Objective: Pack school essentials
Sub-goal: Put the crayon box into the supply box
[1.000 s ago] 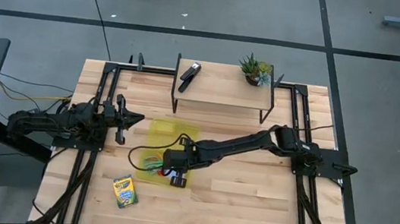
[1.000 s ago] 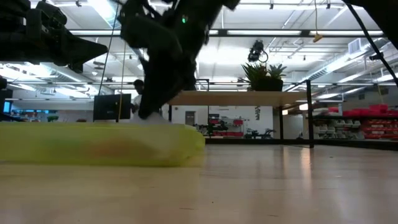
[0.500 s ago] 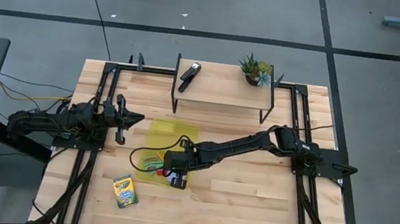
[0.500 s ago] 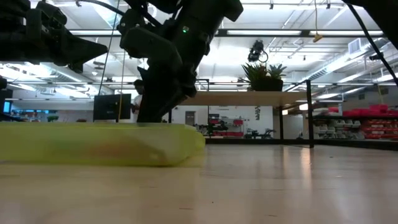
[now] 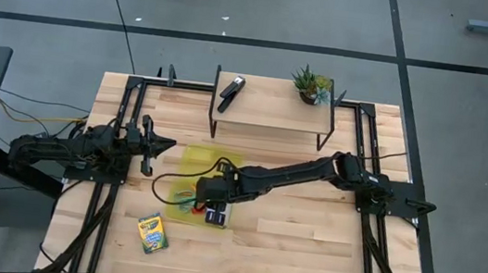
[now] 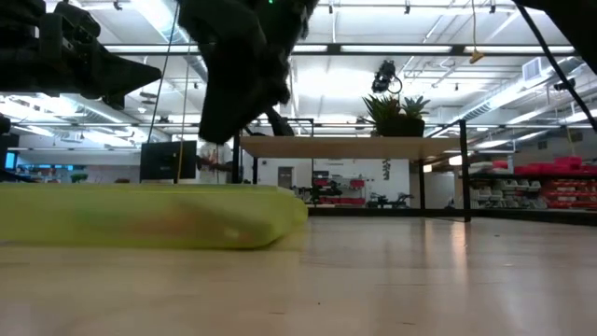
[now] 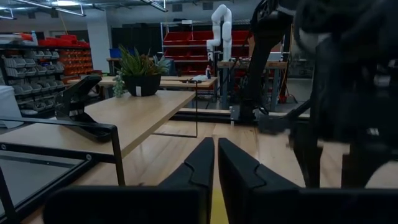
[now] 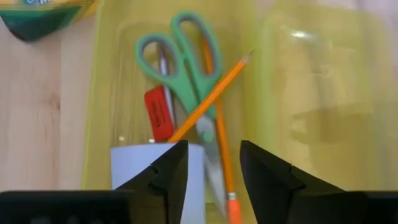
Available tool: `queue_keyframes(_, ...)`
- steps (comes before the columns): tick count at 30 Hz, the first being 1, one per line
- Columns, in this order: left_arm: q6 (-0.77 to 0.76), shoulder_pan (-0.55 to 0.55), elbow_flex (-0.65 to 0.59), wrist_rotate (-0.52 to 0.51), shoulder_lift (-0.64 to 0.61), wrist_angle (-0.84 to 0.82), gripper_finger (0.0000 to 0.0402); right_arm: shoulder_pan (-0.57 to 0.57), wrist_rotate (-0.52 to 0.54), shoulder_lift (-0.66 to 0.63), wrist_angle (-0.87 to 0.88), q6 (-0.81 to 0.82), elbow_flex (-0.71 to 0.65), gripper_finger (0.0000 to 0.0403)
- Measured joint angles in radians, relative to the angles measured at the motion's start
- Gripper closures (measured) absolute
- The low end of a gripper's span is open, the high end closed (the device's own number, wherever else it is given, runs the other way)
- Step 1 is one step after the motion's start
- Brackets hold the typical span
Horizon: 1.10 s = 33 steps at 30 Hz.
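**Right tool open over the yellow case; left arm parked**

From my remote seat I saw the right tool (image 8: 210, 167) hanging above the translucent yellow-green plastic case (image 8: 298, 93) near the middle of the wooden desk (image 5: 305, 247). Its two dark fingers (image 8: 166, 171) stood apart with nothing between them. In the right wrist view the case lay open, and its tray held the green-handled scissors (image 8: 186, 59), a yellow pencil (image 8: 214, 93) lying aslant across the scissor blades, a small red piece (image 8: 158, 112) just beside the scissors, and an orange pen (image 8: 225, 180) running along the blades. A pale blue notepad (image 8: 140, 168) lay in the tray's end nearest the tool, partly hidden by the fingers.

In the high view the right arm reached from the desk's right side across to the case (image 5: 208, 165). The yellow-green crayon box (image 5: 153, 234) lay flat on the desk, apart from the case, toward the front left.

The left tool (image 5: 152, 142) waited above the desk's left side, just beside the case, and its fingers (image 7: 202, 168) were pressed together, gripping nothing.

On the raised wooden shelf (image 5: 270, 112) at the back stood a black stapler (image 5: 231, 90) and a small potted plant (image 5: 310, 84), well apart from each other.
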<state>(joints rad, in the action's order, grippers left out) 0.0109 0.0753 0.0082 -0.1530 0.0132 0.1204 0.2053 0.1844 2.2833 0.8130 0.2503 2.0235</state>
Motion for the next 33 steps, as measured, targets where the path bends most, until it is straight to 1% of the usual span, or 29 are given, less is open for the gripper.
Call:
queue_keyframes(3,0.000,0.000,0.000,0.000,0.000,0.000,0.0367,0.002,0.025,0.000,0.093,0.000,0.072,0.0249)
queue_keyframes(9,0.000,0.000,0.000,0.000,0.000,0.000,0.0368,0.019,0.035,-0.002,0.307,-0.008,0.203,0.0249)
queue_keyframes(12,0.000,0.000,0.000,0.000,0.000,0.000,0.0372,0.036,0.078,-0.002,0.425,0.000,0.241,0.0249)
queue_keyframes(17,0.000,0.000,0.000,0.000,0.000,0.000,0.0372,0.079,0.134,-0.049,0.529,0.023,0.209,0.0249)
queue_keyframes(19,0.000,0.000,0.000,0.000,0.000,-0.002,0.0368,0.096,0.156,-0.095,0.539,0.040,0.175,0.0249)
queue_keyframes(21,0.000,0.000,0.000,0.000,0.000,0.000,0.0366,0.107,0.184,-0.163,0.539,0.060,0.112,0.0249)
queue_keyframes(24,0.000,0.000,0.000,0.000,0.000,0.001,0.0365,0.126,0.218,-0.308,0.485,0.109,-0.045,0.0249)
queue_keyframes(29,0.000,0.000,0.000,0.000,0.000,0.000,0.0373,0.162,0.232,-0.605,0.255,0.192,-0.411,0.0249)
queue_keyframes(33,0.000,0.000,0.000,0.000,0.000,0.000,0.0376,0.198,0.275,-0.838,0.108,0.238,-0.690,0.0257)
